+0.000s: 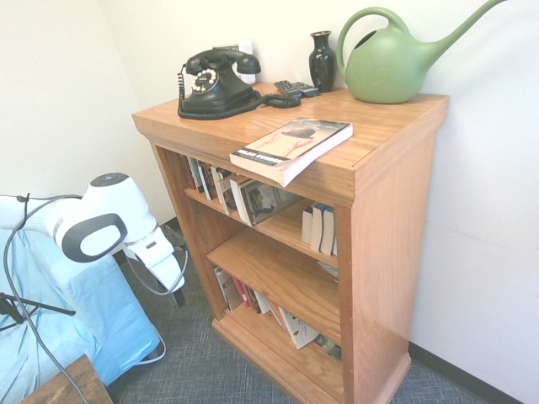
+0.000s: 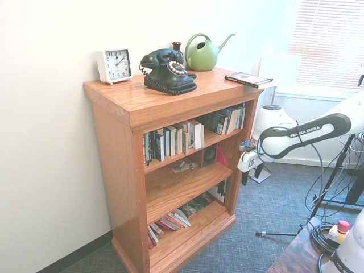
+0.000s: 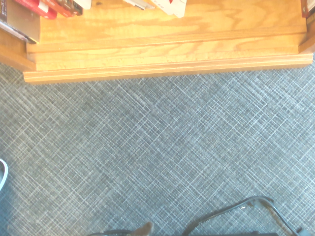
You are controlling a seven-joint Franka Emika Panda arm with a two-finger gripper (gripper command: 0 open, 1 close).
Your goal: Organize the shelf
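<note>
Currently my jaws [image 1: 175,286] hang wide open and empty over the carpet [image 3: 157,147] just before the shelf [image 1: 396,244], clear of its tiers because nothing is chosen yet, perhaps the book [image 1: 292,148] overhanging its top.

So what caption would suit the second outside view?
White robot arm waits beside an oak shelf topped with clock, phone and watering can.

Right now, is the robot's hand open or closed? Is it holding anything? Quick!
Gripper: open and holding nothing, hanging pointed down in front of the shelf, not touching it.
</note>
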